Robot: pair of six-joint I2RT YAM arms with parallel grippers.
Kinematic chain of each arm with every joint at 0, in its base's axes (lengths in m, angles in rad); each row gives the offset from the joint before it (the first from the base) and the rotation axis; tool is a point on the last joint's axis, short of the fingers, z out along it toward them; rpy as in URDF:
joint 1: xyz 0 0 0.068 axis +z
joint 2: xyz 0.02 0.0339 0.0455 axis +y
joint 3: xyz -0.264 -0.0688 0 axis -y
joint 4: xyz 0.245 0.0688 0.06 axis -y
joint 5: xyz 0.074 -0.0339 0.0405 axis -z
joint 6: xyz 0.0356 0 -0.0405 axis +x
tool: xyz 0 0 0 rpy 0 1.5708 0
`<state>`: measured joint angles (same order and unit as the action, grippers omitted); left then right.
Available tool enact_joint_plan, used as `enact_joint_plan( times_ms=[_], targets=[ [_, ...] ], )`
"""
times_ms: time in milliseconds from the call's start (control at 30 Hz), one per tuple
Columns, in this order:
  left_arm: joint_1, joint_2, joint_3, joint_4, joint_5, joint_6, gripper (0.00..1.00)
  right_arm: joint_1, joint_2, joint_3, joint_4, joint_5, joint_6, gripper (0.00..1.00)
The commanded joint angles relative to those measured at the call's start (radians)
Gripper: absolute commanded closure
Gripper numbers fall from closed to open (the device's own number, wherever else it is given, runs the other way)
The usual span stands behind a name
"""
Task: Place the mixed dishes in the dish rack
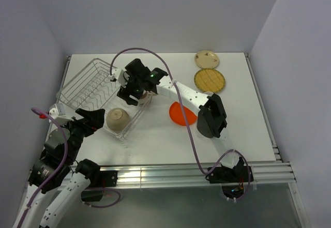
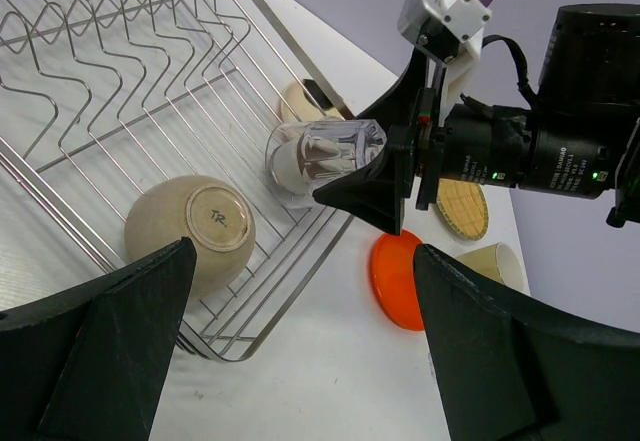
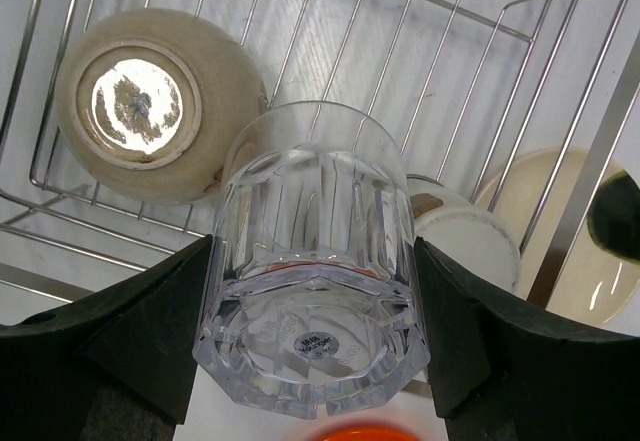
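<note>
My right gripper (image 1: 133, 97) (image 3: 315, 331) is shut on a clear glass (image 3: 315, 301) (image 2: 325, 159), gripped by its sides and tipped over the far right corner of the dish rack (image 1: 85, 86) (image 2: 90, 91). A beige bowl (image 1: 117, 119) (image 2: 190, 233) (image 3: 150, 106) lies upside down in the rack. My left gripper (image 2: 300, 351) (image 1: 92, 121) hovers open and empty by the rack's near edge, beside the bowl. The orange plate (image 1: 182, 114) (image 2: 395, 279), tan woven plate (image 1: 209, 79) (image 2: 463, 209) and cream patterned plate (image 1: 207, 59) lie on the table to the right. A pale yellow mug (image 2: 490, 261) sits beside the orange plate.
Two more pale pieces sit behind the glass: a white rounded one (image 3: 465, 241) in the rack and a cream one (image 3: 560, 226) (image 2: 300, 101) on the table just outside it. The right arm (image 1: 191, 96) stretches across the table above the orange plate. Walls close in on three sides.
</note>
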<state>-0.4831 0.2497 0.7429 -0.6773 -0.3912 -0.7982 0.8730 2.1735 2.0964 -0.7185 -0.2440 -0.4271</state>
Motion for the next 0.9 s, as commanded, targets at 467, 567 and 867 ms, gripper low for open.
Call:
enact_joint_plan(
  times_ms=[467, 567, 867],
  targets=[
    [0.003, -0.006, -0.002, 0.018, -0.006, -0.007, 0.03, 0.027, 0.057, 0.06, -0.052, 0.106, -0.125, 0.86],
    [0.003, -0.006, 0.0, 0.013, -0.006, -0.01, 0.03, 0.038, 0.063, 0.06, -0.05, 0.118, -0.139, 0.83],
    [0.003, -0.016, 0.006, -0.002, -0.011, -0.015, 0.03, 0.054, 0.109, 0.096, -0.073, 0.147, -0.171, 0.73]
  ],
)
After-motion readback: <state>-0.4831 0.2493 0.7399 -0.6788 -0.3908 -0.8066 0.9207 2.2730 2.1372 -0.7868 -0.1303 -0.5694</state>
